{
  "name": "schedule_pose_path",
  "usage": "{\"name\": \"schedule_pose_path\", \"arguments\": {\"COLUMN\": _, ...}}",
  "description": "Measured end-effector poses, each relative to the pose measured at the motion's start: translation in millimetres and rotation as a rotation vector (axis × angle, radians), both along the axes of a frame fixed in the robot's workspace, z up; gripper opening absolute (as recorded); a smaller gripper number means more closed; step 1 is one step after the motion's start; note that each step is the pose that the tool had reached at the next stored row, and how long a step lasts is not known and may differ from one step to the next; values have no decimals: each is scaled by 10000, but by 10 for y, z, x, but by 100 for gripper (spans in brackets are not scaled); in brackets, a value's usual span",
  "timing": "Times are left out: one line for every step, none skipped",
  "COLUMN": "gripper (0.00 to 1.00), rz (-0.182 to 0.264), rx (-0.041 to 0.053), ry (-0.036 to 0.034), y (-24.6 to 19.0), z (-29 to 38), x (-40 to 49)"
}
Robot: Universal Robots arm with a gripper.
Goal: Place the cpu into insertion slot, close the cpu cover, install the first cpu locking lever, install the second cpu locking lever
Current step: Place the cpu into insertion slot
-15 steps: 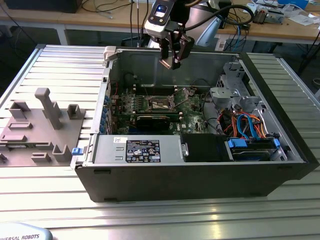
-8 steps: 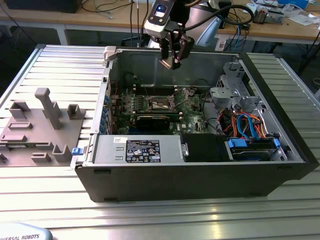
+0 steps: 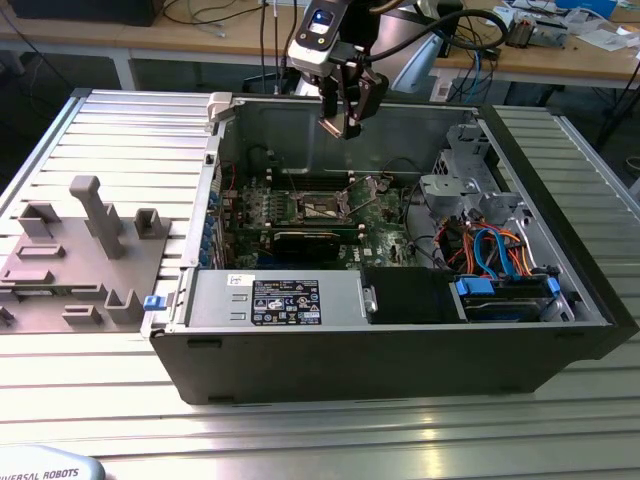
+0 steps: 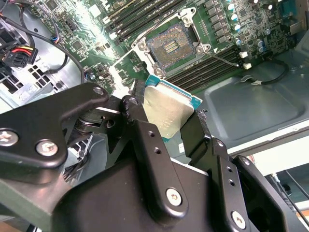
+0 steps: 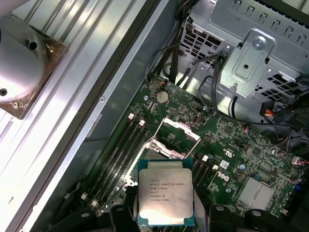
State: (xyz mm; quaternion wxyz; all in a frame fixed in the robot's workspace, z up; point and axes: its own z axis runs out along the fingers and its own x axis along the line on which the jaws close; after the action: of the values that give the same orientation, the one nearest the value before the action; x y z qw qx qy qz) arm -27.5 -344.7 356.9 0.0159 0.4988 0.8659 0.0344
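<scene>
- Exterior view: a ribbed metal table [image 3: 120, 130] carries a black computer case [image 3: 400, 360] lying on its side with the panel off, and a grey moulded fixture [image 3: 80, 250] sits beside the case on the exterior view's left
- Inside the case lies the green motherboard [image 3: 260, 205], seen in both wrist views too [image 4: 231, 29] [image 5: 231, 140], with a metal drive cage [image 3: 455, 175] towards the exterior view's right
- The gripper [image 3: 345, 118] hangs above the open case, over the middle of the board and clear of it
- The cpu cover [image 5: 181, 128] stands raised on its hinge in the first wrist view, swung away from the socket
- The insertion slot [image 4: 171, 46] lies uncovered, its contact field exposed inside the silvery rim
- The cpu [image 5: 165, 193] is clamped by its edges between the black fingers [image 4: 137, 104], metal face up in the first wrist view, held in the air above the slot and apart from it
</scene>
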Motion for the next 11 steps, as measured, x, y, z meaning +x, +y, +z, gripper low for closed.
{"name": "schedule_pose_path", "arguments": {"gripper": 54, "rz": -6, "rx": 0, "ry": 0, "y": 0, "z": 0, "x": 0}}
{"name": "schedule_pose_path", "arguments": {"gripper": 54, "rz": -16, "rx": 0, "ry": 0, "y": 0, "z": 0, "x": 0}}
{"name": "schedule_pose_path", "arguments": {"gripper": 54, "rz": -26, "rx": 0, "ry": 0, "y": 0, "z": 0, "x": 0}}
{"name": "schedule_pose_path", "arguments": {"gripper": 54, "rz": -33, "rx": 0, "ry": 0, "y": 0, "z": 0, "x": 0}}
{"name": "schedule_pose_path", "arguments": {"gripper": 54, "rz": -38, "rx": 0, "ry": 0, "y": 0, "z": 0, "x": 0}}
{"name": "schedule_pose_path", "arguments": {"gripper": 54, "rz": -46, "rx": 0, "ry": 0, "y": 0, "z": 0, "x": 0}}
{"name": "schedule_pose_path", "arguments": {"gripper": 54, "rz": -51, "rx": 0, "ry": 0, "y": 0, "z": 0, "x": 0}}
{"name": "schedule_pose_path", "arguments": {"gripper": 54, "rz": -58, "rx": 0, "ry": 0, "y": 0, "z": 0, "x": 0}}
{"name": "schedule_pose_path", "arguments": {"gripper": 54, "rz": -64, "rx": 0, "ry": 0, "y": 0, "z": 0, "x": 0}}
{"name": "schedule_pose_path", "arguments": {"gripper": 54, "rz": -73, "rx": -1, "ry": 0, "y": 0, "z": 0, "x": 0}}
{"name": "schedule_pose_path", "arguments": {"gripper": 54, "rz": -78, "rx": 0, "ry": 0, "y": 0, "z": 0, "x": 0}}
